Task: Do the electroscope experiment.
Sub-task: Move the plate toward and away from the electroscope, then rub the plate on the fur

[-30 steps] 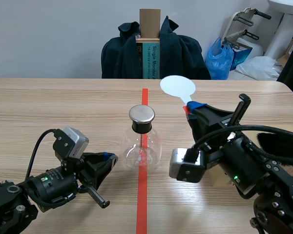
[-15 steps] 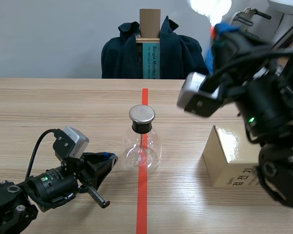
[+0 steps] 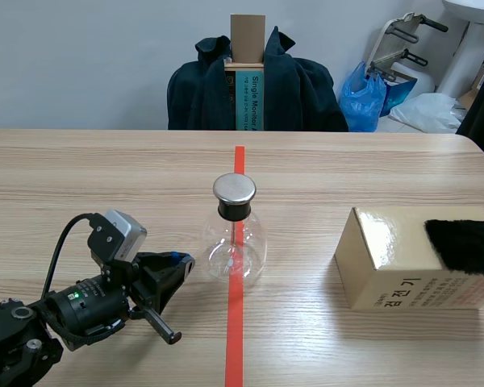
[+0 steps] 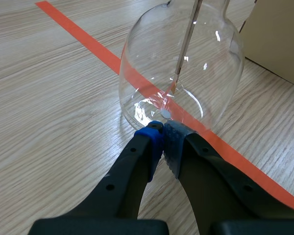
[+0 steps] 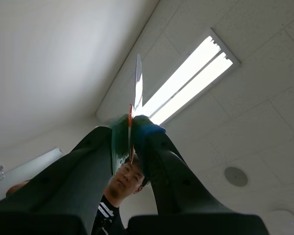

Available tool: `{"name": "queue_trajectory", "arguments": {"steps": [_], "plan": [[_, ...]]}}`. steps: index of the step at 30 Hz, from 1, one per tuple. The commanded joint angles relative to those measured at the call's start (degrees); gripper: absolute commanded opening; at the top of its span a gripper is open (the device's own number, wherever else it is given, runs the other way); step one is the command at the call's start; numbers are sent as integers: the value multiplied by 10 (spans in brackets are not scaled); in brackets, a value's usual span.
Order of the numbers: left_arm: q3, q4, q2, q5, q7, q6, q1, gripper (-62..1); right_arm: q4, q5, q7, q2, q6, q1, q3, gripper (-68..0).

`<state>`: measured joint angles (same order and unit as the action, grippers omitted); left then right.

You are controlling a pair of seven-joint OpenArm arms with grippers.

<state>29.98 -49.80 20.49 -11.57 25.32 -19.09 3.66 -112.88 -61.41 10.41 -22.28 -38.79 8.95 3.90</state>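
Note:
The electroscope, a clear glass flask (image 3: pixel 235 246) with a metal cap (image 3: pixel 234 189) and a thin rod inside, stands on the red tape line at the table's middle. My left gripper (image 3: pixel 180 260) rests low on the table just left of the flask. In the left wrist view its fingertips (image 4: pixel 162 136) are shut on nothing, right before the flask's base (image 4: pixel 181 78). My right arm is out of the scene view. In the right wrist view the right gripper (image 5: pixel 131 128) points up at the ceiling, shut on a thin white paddle (image 5: pixel 137 85) seen edge-on.
A tan cardboard box (image 3: pixel 403 262) lies at the right of the table with a black fur cloth (image 3: pixel 465 246) on top. A chair draped with a dark jacket (image 3: pixel 254 85) stands beyond the far edge. A person (image 5: pixel 125 183) shows below the raised right gripper.
The right arm has lifted the white paddle from beside the flask, up and out of the scene view, uncovering the box and fur cloth. The left arm and flask have not moved.

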Motion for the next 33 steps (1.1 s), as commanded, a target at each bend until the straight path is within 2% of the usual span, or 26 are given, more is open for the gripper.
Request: {"name": "queue_trajectory", "arguments": {"steps": [1, 5, 9, 13, 18, 19, 21, 23, 25, 27, 33], "plan": [[-4, -8, 2, -3, 8, 0, 3, -577, -8, 5, -2, -15, -6, 10, -6, -669], [-4, -8, 2, -3, 8, 0, 3, -577, -17, 7, -2, -31, -7, 37, -27, -669], [-4, -8, 4, -4, 8, 0, 3, -577, -35, 28, -1, -31, -7, 72, -53, -669], [-4, -8, 8, -4, 7, 0, 3, -577, -42, 44, 24, -31, -10, 126, -84, -669], [-5, -11, 31, -4, 4, -1, -2, -561, -41, 44, 56, -31, -52, 219, -116, -669], [-5, -16, 38, -4, 4, -1, -6, -514, -41, 44, 59, -31, -61, 238, -121, -669], [-12, -34, 54, -5, 4, -1, -18, -362, -38, 44, 60, -31, -61, 276, -126, -669], [-26, -63, 71, -22, 4, -2, -39, -207, -27, 43, 60, -31, -61, 307, -127, -669], [-47, -100, 92, -47, 7, -3, -68, -109, -8, 35, 60, -25, -61, 332, -127, -669], [-71, -148, 113, -64, 6, -14, -101, -63, 12, 26, 60, -15, -61, 350, -127, -669], [-148, -317, 169, -64, -20, -20, -226, -14, 76, 9, 72, 6, -61, 387, -133, -669]]}}
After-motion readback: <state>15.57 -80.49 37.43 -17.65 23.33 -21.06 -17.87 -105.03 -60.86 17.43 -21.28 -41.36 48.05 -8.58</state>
